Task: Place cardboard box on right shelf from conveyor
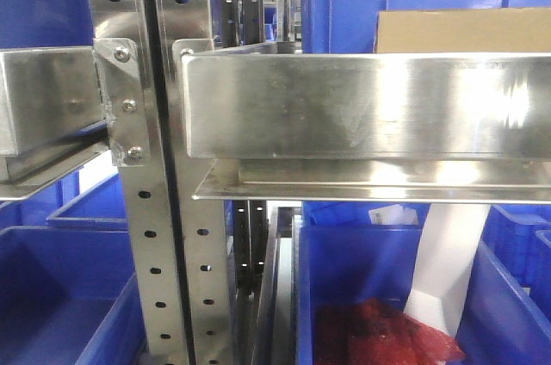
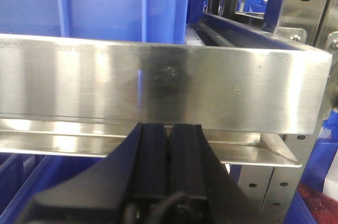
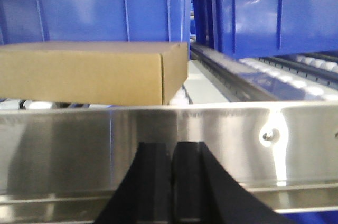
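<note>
The light-tan cardboard box (image 3: 90, 73) lies flat on the right shelf (image 3: 79, 145), just behind the tall steel front lip. In the front view its top edge (image 1: 465, 31) shows above that shelf's lip (image 1: 362, 107). My right gripper (image 3: 172, 145) is shut with nothing in it, low in front of the lip and apart from the box. My left gripper (image 2: 170, 126) is also shut and empty, close under the lip of another steel shelf (image 2: 158, 86). Neither gripper shows in the front view. The conveyor is partly in view.
The left shelf (image 1: 43, 98) joins a perforated steel post (image 1: 164, 236) through a three-screw bracket (image 1: 125, 105). Blue bins stand behind the box (image 3: 105, 5) and beside it (image 3: 269, 12). Lower bins (image 1: 60, 296) sit below; one holds red material (image 1: 379, 335) and a slanted white piece (image 1: 448, 253).
</note>
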You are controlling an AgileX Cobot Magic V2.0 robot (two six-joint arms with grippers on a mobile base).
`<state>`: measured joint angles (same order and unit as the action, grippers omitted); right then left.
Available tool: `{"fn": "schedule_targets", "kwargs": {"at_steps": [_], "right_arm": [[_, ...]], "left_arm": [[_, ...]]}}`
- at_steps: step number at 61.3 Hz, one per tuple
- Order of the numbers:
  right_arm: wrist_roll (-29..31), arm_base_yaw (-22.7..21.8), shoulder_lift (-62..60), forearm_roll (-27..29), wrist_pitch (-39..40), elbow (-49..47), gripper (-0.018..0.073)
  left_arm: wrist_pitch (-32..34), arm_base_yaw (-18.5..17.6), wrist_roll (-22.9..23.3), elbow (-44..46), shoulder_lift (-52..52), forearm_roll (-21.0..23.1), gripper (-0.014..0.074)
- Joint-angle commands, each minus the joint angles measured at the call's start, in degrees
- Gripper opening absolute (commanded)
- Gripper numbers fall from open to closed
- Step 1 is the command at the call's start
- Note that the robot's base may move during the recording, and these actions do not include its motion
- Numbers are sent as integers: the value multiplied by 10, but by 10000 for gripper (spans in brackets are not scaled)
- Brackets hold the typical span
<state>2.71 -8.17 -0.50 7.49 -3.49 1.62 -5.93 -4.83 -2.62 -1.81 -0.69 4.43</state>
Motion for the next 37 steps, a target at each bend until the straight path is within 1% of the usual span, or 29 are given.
{"fn": "schedule_targets", "kwargs": {"at_steps": [1,8,15,37], "right_arm": [[-11,-4,-11,-25,59,-2,24],[-27,-4,-11,-61,59,-2,24],[-38,-4,-11,-60,59,-2,24],[-38,-4,-11,-58,59,-2,24]], "left_arm": [[51,-4,0,-6,-8,3,-116],[51,-4,0,-6,-8,3,-116],[51,-4,0,-6,-8,3,-116],[51,-4,0,-6,-8,3,-116]]}}
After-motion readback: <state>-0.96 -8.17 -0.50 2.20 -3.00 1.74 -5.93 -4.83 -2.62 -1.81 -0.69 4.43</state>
